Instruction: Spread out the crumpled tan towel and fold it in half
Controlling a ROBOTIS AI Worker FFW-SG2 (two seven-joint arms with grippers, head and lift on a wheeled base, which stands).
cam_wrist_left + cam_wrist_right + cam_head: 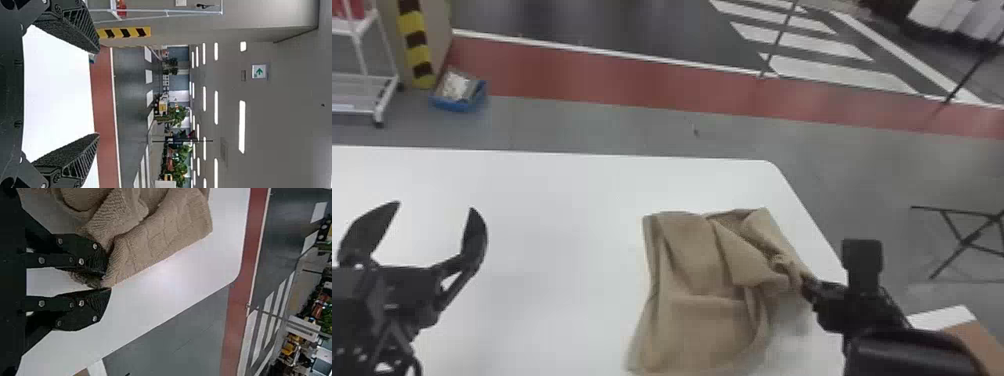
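The tan towel (699,295) lies bunched and creased on the right part of the white table (557,225), with loose folds near its right side. At that right edge is my right gripper (809,287); in the right wrist view the right gripper (102,282) is slightly open around a bit of the towel (164,239), the cloth bunched between its fingertips. My left gripper (434,207) stands wide open over the table's left part, well apart from the towel. In the left wrist view the left gripper (98,94) has nothing between its fingers.
The table's far right corner (769,165) is rounded, and its right edge runs close by the towel and my right arm. Beyond the table, a blue bin (459,102) and a white wheeled rack (367,77) stand on the floor. A dark folding stand (964,242) is at the right.
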